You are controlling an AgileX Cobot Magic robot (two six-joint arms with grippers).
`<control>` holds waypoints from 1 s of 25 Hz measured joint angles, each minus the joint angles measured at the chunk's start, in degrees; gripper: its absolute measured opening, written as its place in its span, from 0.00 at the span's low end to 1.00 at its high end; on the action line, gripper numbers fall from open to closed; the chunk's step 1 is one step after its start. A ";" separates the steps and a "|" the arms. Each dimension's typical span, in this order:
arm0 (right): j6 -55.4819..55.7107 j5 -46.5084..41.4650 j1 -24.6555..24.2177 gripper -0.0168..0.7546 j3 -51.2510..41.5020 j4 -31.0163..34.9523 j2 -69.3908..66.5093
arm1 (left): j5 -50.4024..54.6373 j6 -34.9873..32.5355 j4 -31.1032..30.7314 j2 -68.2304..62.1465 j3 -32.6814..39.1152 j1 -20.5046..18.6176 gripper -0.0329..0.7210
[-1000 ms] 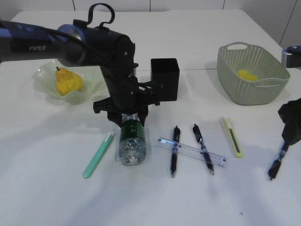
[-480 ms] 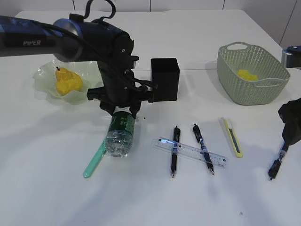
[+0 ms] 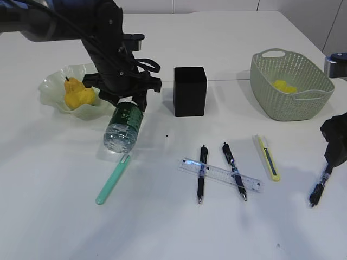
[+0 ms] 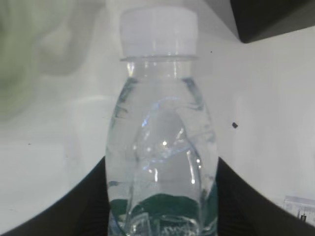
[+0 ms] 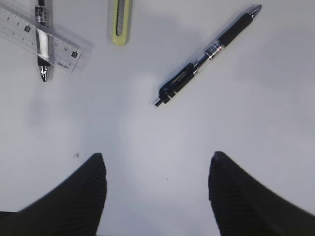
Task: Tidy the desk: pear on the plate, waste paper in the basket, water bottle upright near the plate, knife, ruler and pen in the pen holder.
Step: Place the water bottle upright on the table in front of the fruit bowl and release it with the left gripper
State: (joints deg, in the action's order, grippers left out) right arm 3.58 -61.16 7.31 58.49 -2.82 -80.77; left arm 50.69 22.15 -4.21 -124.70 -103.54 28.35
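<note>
My left gripper point(image 3: 129, 104) is shut on the clear water bottle point(image 3: 123, 128), which hangs tilted just right of the plate point(image 3: 51, 81). The pear point(image 3: 78, 93) lies on that plate. In the left wrist view the bottle point(image 4: 162, 137) fills the space between the black fingers point(image 4: 81, 204), white cap away from me. Yellow waste paper point(image 3: 284, 85) sits in the green basket point(image 3: 303, 103). The ruler point(image 3: 219, 174) lies across two pens point(image 3: 201, 173). A yellow knife point(image 3: 267, 157) lies right of them. My right gripper point(image 5: 157, 167) is open over bare table below a third pen point(image 5: 206, 54).
The black pen holder point(image 3: 190, 91) stands mid-table, just right of the left arm. A teal stick-shaped tool point(image 3: 114, 177) lies on the table in front of the bottle. The right arm point(image 3: 335, 142) sits at the right edge near the third pen point(image 3: 320, 187).
The left arm has carried the bottle up off the table and back to the left, from beside the pens to just right of the plate. The right gripper has not moved.
</note>
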 joint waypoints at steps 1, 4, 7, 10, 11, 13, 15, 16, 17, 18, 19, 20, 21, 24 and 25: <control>0.00 0.00 0.00 0.65 0.00 0.00 0.00 | 0.00 -0.80 0.14 0.50 0.00 -0.57 0.54; 0.00 0.00 0.00 0.65 0.00 -0.10 0.00 | -0.12 -2.49 0.52 2.32 0.25 -2.68 0.54; 0.00 0.12 0.00 0.65 0.00 -0.12 0.00 | -2.12 -4.07 0.81 4.95 2.72 -4.71 0.54; 0.00 0.31 0.00 0.65 0.00 -0.12 0.00 | -5.64 -5.52 0.94 9.00 8.88 -6.08 0.54; 0.00 0.36 0.00 0.65 0.00 -0.22 0.00 | -7.60 -6.37 0.94 10.37 11.98 -6.34 0.54; 0.00 0.73 0.00 0.65 0.00 -0.22 0.00 | -12.13 -7.74 0.80 14.08 18.34 -6.49 0.54; 0.00 0.94 0.00 0.65 0.00 -0.22 0.00 | -17.59 -9.13 0.72 17.71 25.04 -6.49 0.54; 0.00 0.94 0.00 0.65 0.00 -0.22 0.00 | -19.99 -9.66 0.56 19.64 28.08 -6.49 0.54; 0.00 1.03 0.00 0.65 0.00 -0.22 0.00 | -22.25 -10.08 0.23 21.53 30.38 -6.49 0.54; 0.00 1.08 0.00 0.65 0.00 -0.22 0.00 | -25.39 -10.35 -0.63 23.03 32.96 -6.49 0.54; 0.00 1.17 0.00 0.65 0.00 -0.22 0.00 | -27.95 -10.50 -1.37 24.68 35.41 -6.49 0.54; 0.00 1.17 0.00 0.65 0.00 -0.22 0.00 | -30.17 -10.63 -2.12 26.16 37.41 -6.62 0.54; 0.00 1.21 0.00 0.65 0.00 -0.22 0.00 | -32.29 -10.73 -2.64 27.40 39.72 -6.75 0.54; 0.00 1.21 0.00 0.65 0.00 -0.22 0.00 | -40.54 -10.74 -3.06 29.79 46.71 -8.05 0.54; 0.00 1.21 0.00 0.65 0.00 -0.22 0.00 | -42.96 -10.74 -3.16 30.30 48.91 -8.36 0.54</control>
State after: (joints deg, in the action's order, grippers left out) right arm 3.58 -59.95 7.31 58.49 -3.04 -80.77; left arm 7.74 11.41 -7.37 -94.40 -54.63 19.99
